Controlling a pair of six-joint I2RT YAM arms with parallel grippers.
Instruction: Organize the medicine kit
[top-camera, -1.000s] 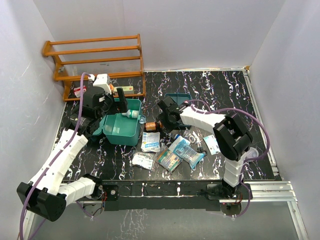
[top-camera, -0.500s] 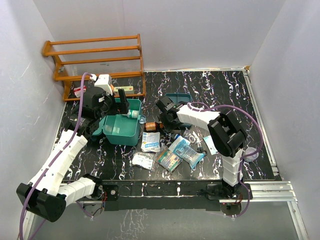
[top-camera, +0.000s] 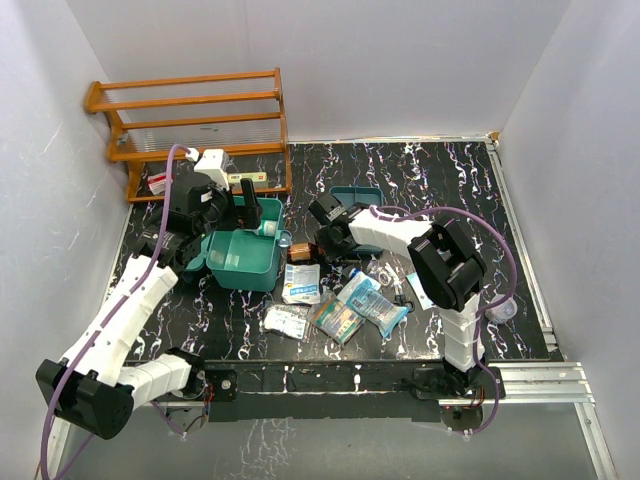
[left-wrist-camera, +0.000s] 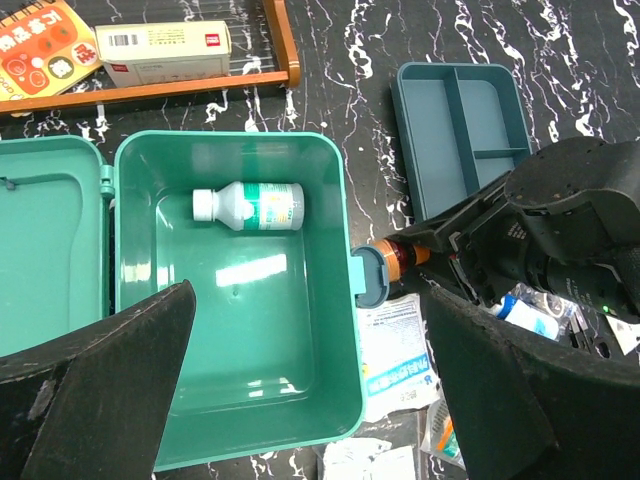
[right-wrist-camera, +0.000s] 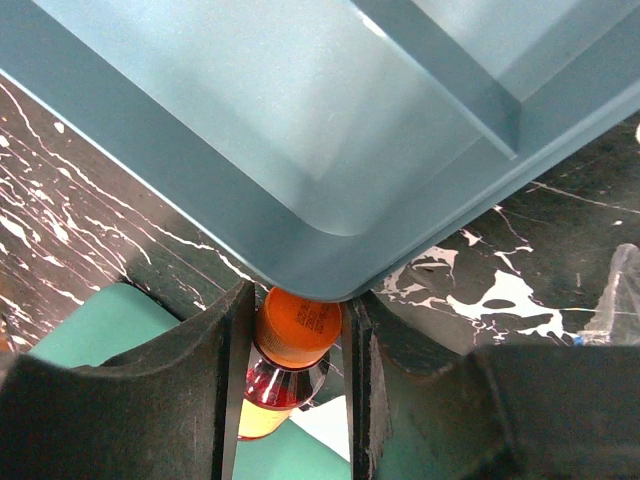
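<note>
In the right wrist view the bottle (right-wrist-camera: 290, 350) showed its orange cap between the jaws, with its brown-red body and label below; whether the jaws pressed it could not be told. In the left wrist view the left fingers (left-wrist-camera: 90, 400) hid the near left corner of the medicine kit (left-wrist-camera: 260, 330), and its lid (left-wrist-camera: 45, 250) ran off the left edge.

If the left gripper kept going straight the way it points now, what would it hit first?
The left gripper, open, would likely pass over the open teal-green plastic medicine kit and meet the wooden rack or the wall behind it; depth is unclear.
</note>
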